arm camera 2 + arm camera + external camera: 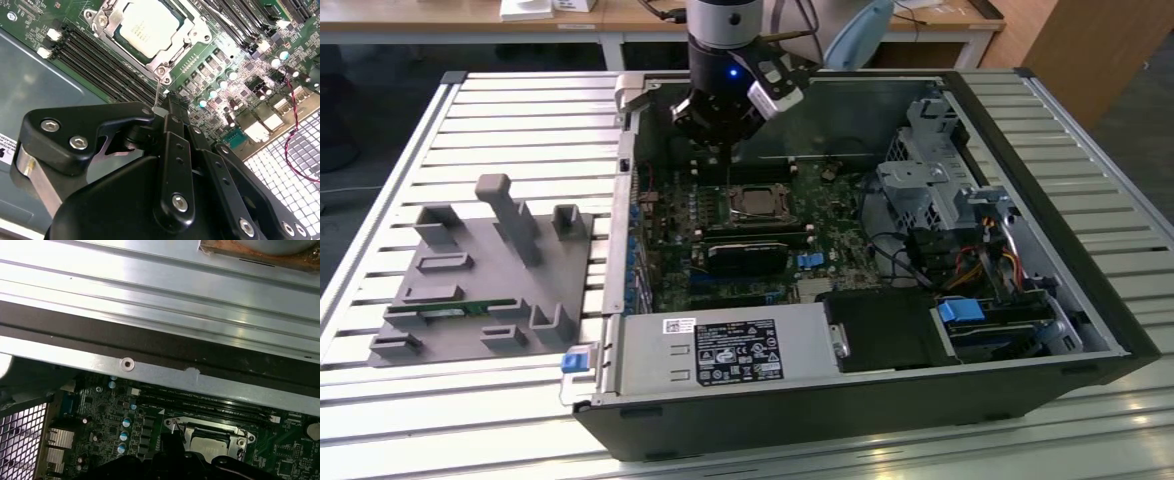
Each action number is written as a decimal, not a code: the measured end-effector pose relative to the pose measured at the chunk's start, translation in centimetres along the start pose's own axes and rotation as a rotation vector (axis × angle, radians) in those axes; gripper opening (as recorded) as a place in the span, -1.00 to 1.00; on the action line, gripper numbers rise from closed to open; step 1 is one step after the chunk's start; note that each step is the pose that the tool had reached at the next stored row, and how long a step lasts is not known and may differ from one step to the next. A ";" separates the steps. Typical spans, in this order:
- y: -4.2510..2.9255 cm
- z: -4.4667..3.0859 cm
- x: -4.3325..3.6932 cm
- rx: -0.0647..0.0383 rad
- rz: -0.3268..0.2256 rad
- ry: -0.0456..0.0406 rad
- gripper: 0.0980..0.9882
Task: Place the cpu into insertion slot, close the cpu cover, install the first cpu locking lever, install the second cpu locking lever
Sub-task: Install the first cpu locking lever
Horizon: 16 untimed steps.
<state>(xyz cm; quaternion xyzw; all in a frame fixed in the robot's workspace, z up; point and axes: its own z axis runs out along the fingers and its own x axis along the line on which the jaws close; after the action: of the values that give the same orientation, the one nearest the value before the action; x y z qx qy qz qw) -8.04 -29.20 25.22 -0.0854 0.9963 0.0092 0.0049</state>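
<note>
Black computer case (881, 410) holds, just ahead of the fingers (172, 120), a silver-grey metal frame cover (107, 17) shut over the seated dull silver square cpu (145, 25). Fingers narrow, apparently pinching the thin wire locking lever (158, 92) at its end: stiff, springy, probably slippery.

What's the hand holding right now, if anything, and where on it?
The hand appears closed on the thin silver wire locking lever, at its free end; the other end meets a corner of the silver metal cpu cover.

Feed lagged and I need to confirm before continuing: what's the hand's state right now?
Hand: closed, apparently pinching the thin locking lever at the socket's corner.
</note>
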 end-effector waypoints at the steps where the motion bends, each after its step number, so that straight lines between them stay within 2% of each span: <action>1: -0.01 0.00 -0.04 0.000 0.000 0.0000 -0.98; 16: -0.15 0.02 -0.84 0.000 0.000 0.0001 -0.98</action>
<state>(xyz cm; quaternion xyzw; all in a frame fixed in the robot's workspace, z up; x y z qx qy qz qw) -7.19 -29.20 25.21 -0.0854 0.9963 0.0092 0.0049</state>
